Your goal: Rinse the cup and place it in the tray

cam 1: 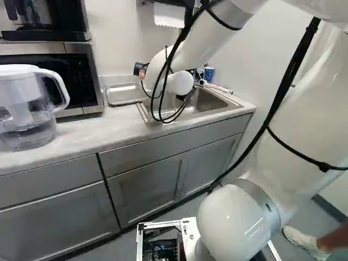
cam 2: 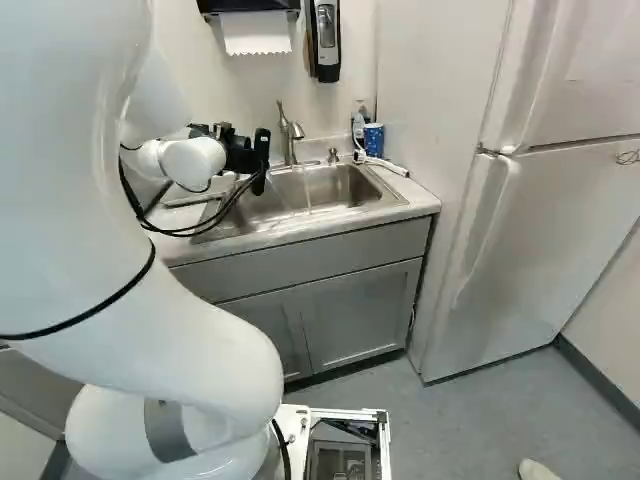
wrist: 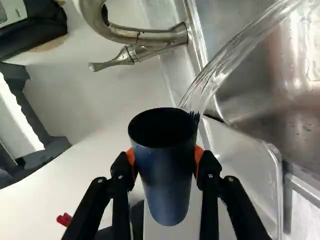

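Cup [wrist: 167, 187], gripped from both sides by the pincer [wrist: 165, 160], its fingers parted by the cup's width, above the sink's [cam 2: 350, 190] left edge; tilt presumably directs water [wrist: 235, 57] into the basin.

Cup [wrist: 167, 180]: you can't see its inner bottom; the opening is too dark.
Water [wrist: 240, 50]: the wrist view's edge cuts the stream, and you can't tell if any enters the cup.
Faucet [cam 2: 291, 135]: your wrist view crops its curve.
Gripper [cam 2: 262, 160]: too small and dark in your right base view to tell from the cup.
Tray [cam 1: 122, 94]: your arm [cam 2: 60, 200] partly hides it in the right base view.
Pitcher [cam 1: 24, 111]: cropped in your left base view.
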### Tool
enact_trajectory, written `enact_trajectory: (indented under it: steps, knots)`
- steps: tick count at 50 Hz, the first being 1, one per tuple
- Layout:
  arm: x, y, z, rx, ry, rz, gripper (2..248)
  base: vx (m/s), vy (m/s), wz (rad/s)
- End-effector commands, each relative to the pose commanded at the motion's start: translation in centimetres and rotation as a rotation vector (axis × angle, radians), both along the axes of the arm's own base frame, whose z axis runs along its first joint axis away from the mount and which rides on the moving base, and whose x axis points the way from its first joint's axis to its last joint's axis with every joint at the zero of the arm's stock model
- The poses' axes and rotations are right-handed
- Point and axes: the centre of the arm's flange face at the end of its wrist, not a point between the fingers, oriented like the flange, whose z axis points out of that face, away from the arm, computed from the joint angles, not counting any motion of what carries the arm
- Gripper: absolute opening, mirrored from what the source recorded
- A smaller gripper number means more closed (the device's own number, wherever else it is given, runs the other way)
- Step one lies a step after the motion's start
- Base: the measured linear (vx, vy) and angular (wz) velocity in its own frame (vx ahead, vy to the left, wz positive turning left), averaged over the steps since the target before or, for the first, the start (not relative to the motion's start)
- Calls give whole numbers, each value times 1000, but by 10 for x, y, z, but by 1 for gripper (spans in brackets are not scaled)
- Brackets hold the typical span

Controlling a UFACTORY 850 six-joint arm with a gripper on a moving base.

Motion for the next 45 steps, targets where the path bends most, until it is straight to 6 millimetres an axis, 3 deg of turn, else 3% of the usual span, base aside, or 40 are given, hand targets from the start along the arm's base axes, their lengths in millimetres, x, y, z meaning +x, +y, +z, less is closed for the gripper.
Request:
enact_trajectory:
  steps: [25,45]
  knots:
    - [0,0,0,250,71,-36,125,0,0,0]
    - [0,0,0,250,71,-36,125,0,0,0]
